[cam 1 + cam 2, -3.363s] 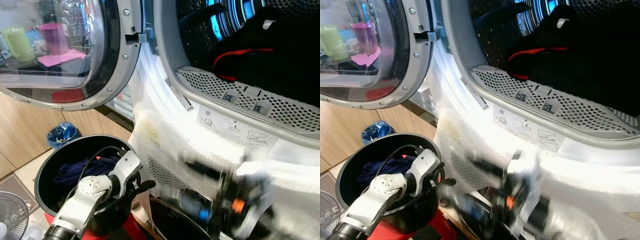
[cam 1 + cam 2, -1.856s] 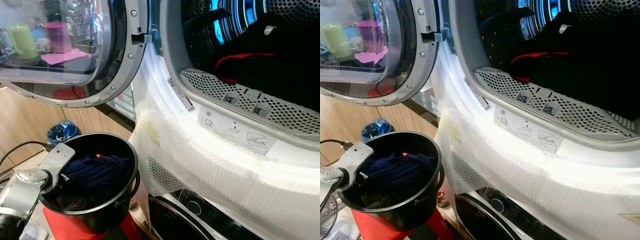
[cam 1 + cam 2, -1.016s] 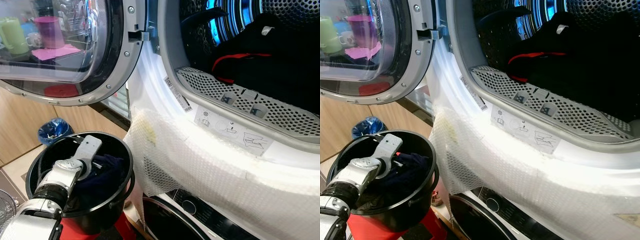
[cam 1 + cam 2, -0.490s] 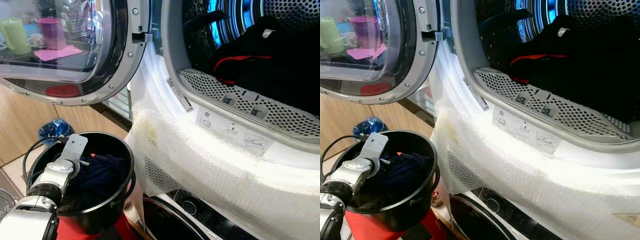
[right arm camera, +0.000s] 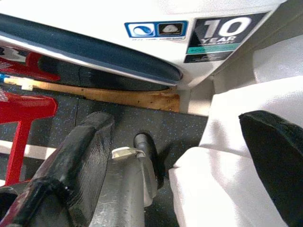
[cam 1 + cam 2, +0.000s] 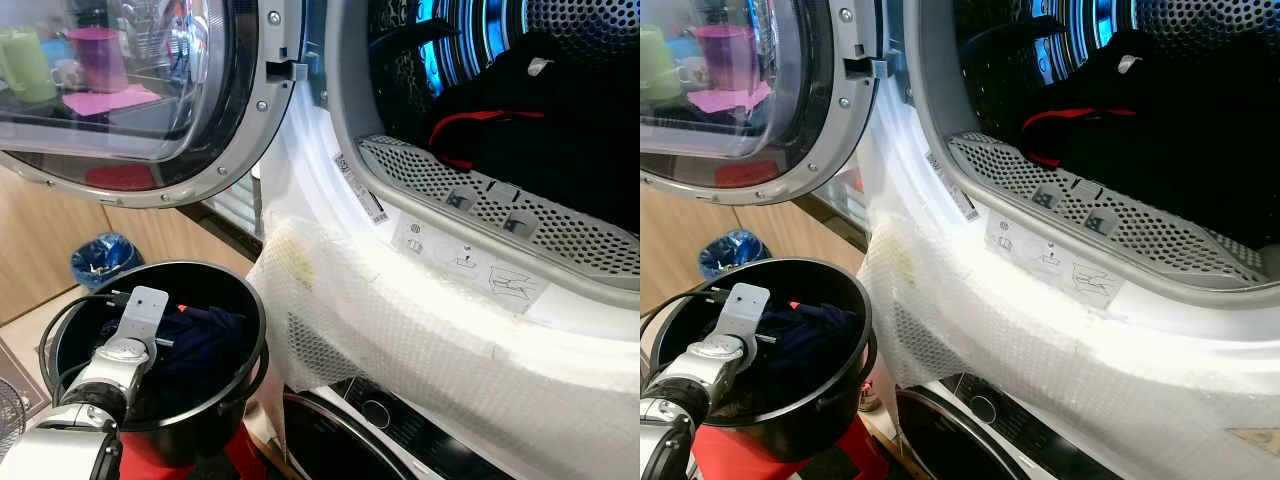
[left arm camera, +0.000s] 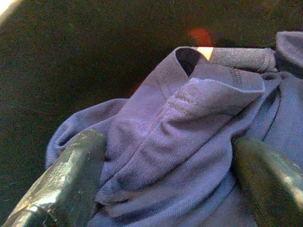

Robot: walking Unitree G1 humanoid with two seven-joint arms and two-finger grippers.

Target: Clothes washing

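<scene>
We have our left arm (image 6: 110, 365) reaching down into the black bucket (image 6: 235, 385) at the near left, which sits on a red stand (image 6: 855, 445). In the left wrist view our left gripper (image 7: 165, 184) has its fingers (image 7: 71, 175) spread wide on either side of a blue garment (image 7: 189, 127), pressing into the folds but not closed on it. The garment lies bunched in the bucket. Just right of the bucket, bubble wrap (image 6: 400, 330) drapes over the front of the washer (image 6: 330, 130), whose door (image 6: 150, 110) stands open to the left. Dark clothes (image 6: 540, 110) with a red trim lie inside the drum (image 6: 1160, 30). Our right gripper (image 5: 184, 156) hangs low near the floor (image 5: 156, 123), fingers (image 5: 75, 161) apart and holding nothing. A blue bin (image 6: 100, 260) sits at the far left.
</scene>
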